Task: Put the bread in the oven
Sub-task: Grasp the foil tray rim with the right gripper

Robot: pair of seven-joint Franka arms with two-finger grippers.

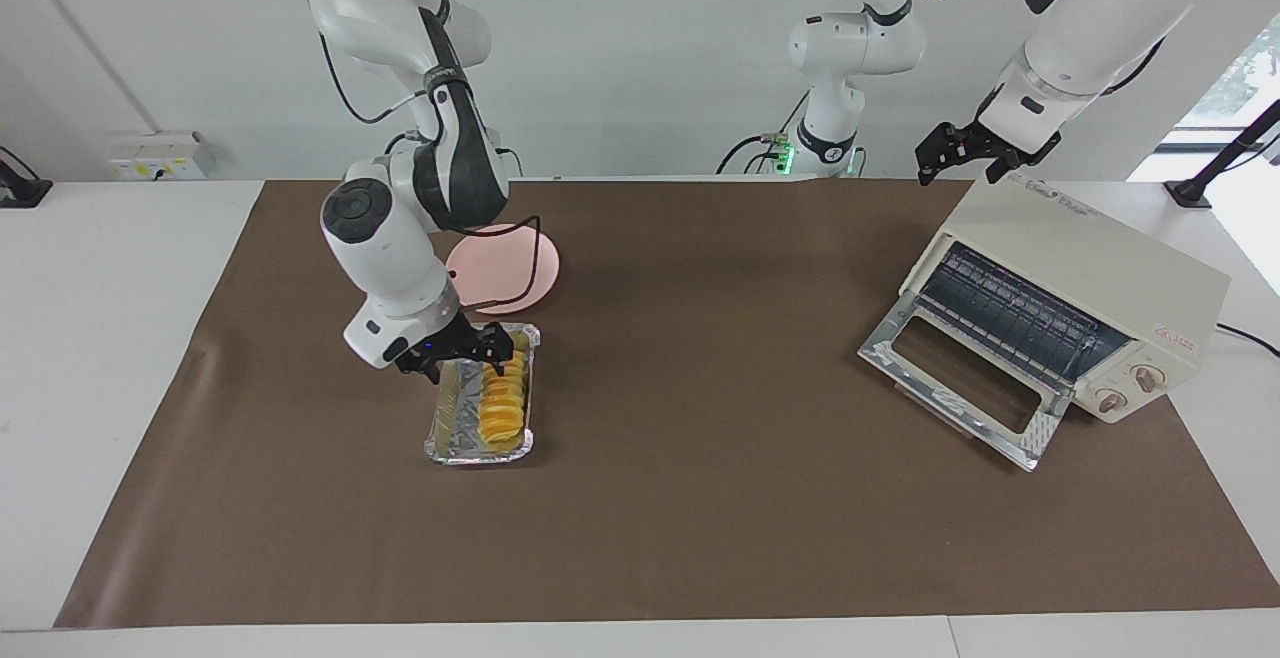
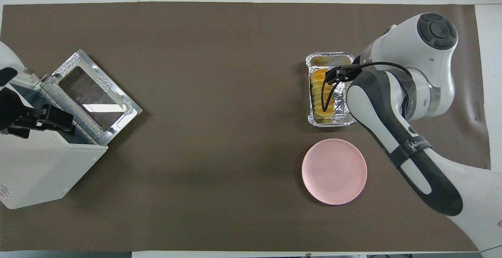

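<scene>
— Where's the right claw (image 1: 470, 350)?
— Its arm bends down low over the foil tray (image 1: 440, 446), claw at the bread (image 1: 503, 400); fingers spread above the tray, as far as I can see.
— And the bread?
— In the tray, long axis running toward and away from the robots, beside the pink plate (image 1: 520, 273).
— The left claw (image 1: 965, 153)?
— Waiting above the oven (image 1: 1090, 283) — door dropped open; its fingers are spread.
</scene>
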